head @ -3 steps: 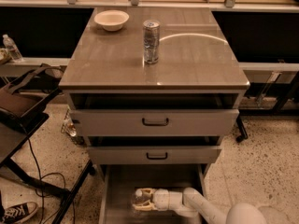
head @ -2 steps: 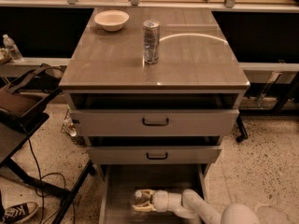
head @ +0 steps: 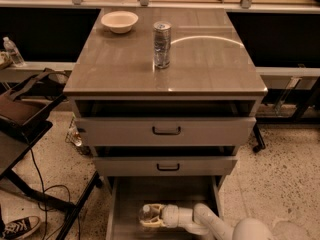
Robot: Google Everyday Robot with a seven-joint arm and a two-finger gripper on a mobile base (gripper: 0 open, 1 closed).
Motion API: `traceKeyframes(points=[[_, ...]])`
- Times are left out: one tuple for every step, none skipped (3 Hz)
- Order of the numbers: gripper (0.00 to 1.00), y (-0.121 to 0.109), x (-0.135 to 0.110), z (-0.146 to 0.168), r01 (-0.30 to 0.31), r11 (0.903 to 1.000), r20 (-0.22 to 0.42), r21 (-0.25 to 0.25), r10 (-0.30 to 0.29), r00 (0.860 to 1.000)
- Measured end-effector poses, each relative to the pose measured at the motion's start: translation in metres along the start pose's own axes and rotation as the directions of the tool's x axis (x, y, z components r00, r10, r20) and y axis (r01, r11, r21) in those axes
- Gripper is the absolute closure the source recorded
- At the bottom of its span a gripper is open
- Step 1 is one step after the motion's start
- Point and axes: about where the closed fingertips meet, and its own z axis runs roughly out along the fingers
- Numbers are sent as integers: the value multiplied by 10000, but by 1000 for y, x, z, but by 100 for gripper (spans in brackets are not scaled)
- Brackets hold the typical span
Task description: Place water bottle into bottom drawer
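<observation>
The bottom drawer (head: 170, 191) is pulled open at the foot of the grey cabinet. My gripper (head: 151, 217) is inside it, low over the floor near the front left, with the white arm (head: 210, 224) reaching in from the lower right. The fingers are slightly open around the water bottle (head: 145, 213), a clear bottle that lies on its side across the gripper's tip. Most of the bottle's body is hidden by the fingers.
A silver drink can (head: 161, 44) and a white bowl (head: 119, 21) stand on the cabinet top. Two upper drawers with black handles (head: 166, 130) are partly open above the bottom drawer. A dark bag (head: 25, 106), cables and a shoe (head: 17, 227) lie left.
The arm has shifted slightly left inside the drawer. The gripper and the bottle stay at nearly the same spot.
</observation>
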Motion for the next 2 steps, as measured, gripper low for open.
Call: traceKeyframes(points=[[61,0,-1,0,0,10000,1,-1,0,10000],[36,0,-1,1,-6,10000,8,-12,6,10000]])
